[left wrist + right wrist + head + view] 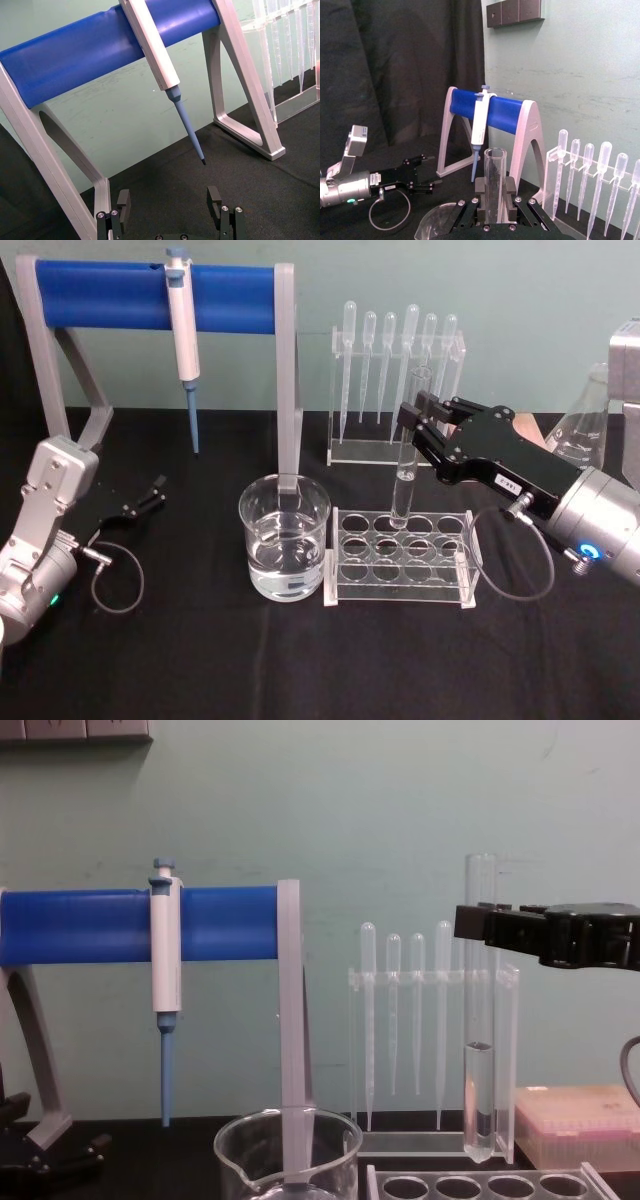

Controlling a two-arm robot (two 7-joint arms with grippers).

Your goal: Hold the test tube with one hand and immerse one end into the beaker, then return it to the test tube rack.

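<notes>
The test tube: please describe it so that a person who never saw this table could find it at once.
Right of the wide glass beaker stands a clear rack with round holes. Over its back row the right gripper holds the test tube upright. It is wide plain glass with some clear liquid at its rounded bottom, unlike the thin bulb-topped pipettes hanging behind it.

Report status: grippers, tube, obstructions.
Right gripper shut on test tube, upright, tip just above rack. Left gripper open, parked left. Path: beaker beside rack, stand leg close behind it.
</notes>
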